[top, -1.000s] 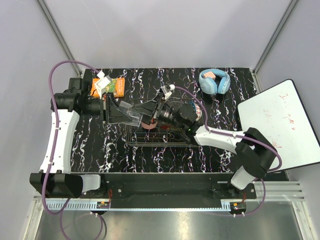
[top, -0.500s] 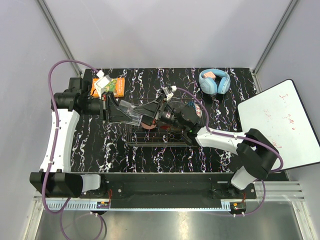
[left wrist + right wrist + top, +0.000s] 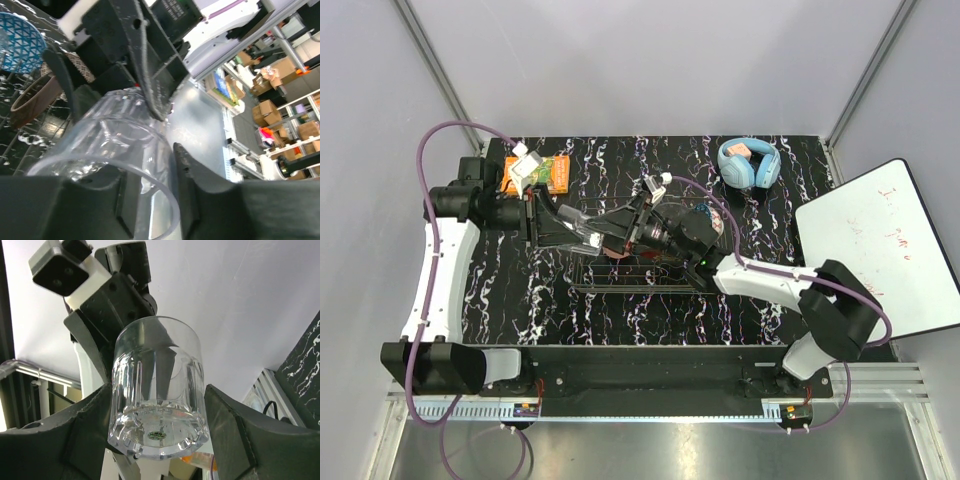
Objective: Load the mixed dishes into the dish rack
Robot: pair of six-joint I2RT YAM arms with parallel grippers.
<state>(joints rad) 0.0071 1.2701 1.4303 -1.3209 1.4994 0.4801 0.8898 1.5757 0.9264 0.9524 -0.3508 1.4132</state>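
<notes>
Where the black, white-veined tabletop (image 3: 520, 300) runs out from the arm bases, the dish rack (image 3: 620, 291) sits mid-table: thin dark wire grid, low sides. Above its left end the clear glass cup (image 3: 157, 365) lies sideways between both arms. It is a ribbed cylinder with a thick plain base.

The right gripper (image 3: 157, 405) is clamped on the base, a matte black finger against each flank. The left gripper (image 3: 145, 190) straddles the rim wall; pinching or slack, cannot tell.

Beyond, among the wires, the brown-rimmed beige patterned bowl (image 3: 35, 97) stands on edge. The triangle-latticed blue patterned bowl (image 3: 17, 35) is past it.

Far edge: orange-green book (image 3: 545, 172) on the left, light blue headphones (image 3: 750, 162) on the right. The arms hide much of the rack.
</notes>
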